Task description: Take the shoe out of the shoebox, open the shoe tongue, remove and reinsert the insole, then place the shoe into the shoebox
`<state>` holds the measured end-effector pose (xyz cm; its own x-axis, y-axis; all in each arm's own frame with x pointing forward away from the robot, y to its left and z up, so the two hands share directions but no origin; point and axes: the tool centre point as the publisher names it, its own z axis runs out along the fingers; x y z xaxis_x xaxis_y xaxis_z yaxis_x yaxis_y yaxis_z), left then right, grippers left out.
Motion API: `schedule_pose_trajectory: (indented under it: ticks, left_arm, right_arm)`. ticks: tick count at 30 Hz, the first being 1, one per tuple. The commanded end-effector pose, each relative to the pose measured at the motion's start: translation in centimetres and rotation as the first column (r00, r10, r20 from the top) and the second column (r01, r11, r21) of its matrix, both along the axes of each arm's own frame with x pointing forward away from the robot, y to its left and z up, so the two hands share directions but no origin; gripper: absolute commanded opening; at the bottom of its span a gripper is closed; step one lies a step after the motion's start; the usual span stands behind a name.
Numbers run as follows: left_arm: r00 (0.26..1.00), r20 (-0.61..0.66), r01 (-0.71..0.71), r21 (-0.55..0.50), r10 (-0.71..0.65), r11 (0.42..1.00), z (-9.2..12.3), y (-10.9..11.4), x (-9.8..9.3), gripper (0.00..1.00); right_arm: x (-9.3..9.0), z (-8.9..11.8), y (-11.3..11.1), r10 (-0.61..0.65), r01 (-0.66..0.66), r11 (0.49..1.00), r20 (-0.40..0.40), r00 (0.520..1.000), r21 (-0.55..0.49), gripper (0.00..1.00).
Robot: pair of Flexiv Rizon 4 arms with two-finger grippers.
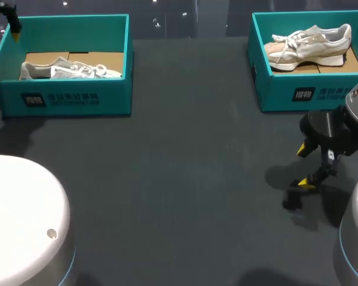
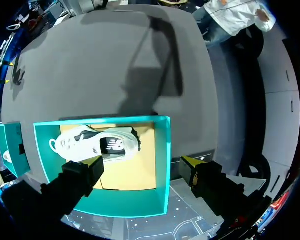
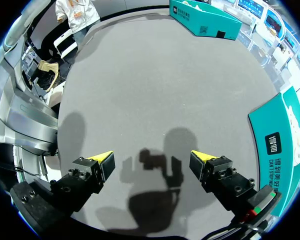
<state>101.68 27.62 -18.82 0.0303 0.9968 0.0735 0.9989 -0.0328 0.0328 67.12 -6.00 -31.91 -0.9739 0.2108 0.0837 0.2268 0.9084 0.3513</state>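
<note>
A white and grey shoe (image 1: 68, 70) lies on its side in the teal left shoebox (image 1: 65, 98) at the back left. My left gripper (image 2: 141, 162) hangs open high above that box's outer end, with the shoe (image 2: 97, 145) below and ahead of its fingers, apart from them. In the head view only the left gripper's (image 1: 13, 27) dark body and one yellow tip show at the box's far left corner. My right gripper (image 1: 304, 167) stands open low over bare table, in front of the right shoebox (image 1: 298, 92), which holds a beige shoe (image 1: 310, 43). Nothing is between the right gripper's (image 3: 152, 157) fingers.
The dark table (image 1: 179, 179) stretches between the two boxes. The right shoebox's printed wall (image 3: 282, 155) stands close beside my right gripper. The left shoebox (image 3: 205, 20) is far across the table from it.
</note>
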Motion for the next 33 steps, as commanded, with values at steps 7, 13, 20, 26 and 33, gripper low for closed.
schedule_pose_trajectory:
  ticks: [7, 13, 20, 26, 33]
  left_arm:
    - [0.999, -0.022, 0.032, 0.002, -0.032, 0.999, 1.9, 0.4, -1.2, 1.0]
    - [0.999, -0.022, 0.032, 0.002, -0.032, 0.999, 1.9, 0.4, -1.2, 1.0]
    - [0.999, -0.022, 0.032, 0.002, -0.032, 0.999, 1.9, 0.4, -1.2, 1.0]
    - [0.999, -0.022, 0.032, 0.002, -0.032, 0.999, 1.9, 0.4, -1.2, 1.0]
    - [0.999, -0.022, 0.032, 0.002, -0.032, 0.999, 1.9, 0.4, -1.2, 1.0]
  right_arm:
    - [-0.1, 0.0, 0.0, -0.001, 0.001, 1.0, 0.002, 1.0, -0.001, 1.0]
    - [-0.1, 0.0, 0.0, -0.001, 0.001, 1.0, 0.002, 1.0, -0.001, 1.0]
    - [2.0, 2.2, -1.2, -0.125, 0.124, 0.992, -0.024, 0.992, -0.037, 1.0]
    - [6.3, 5.2, -3.6, -0.333, 0.329, 0.943, -0.121, 0.935, -0.054, 1.0]
    - [10.4, 7.9, -6.1, -0.5, 0.493, 0.865, -0.1, 0.86, -0.089, 1.0]
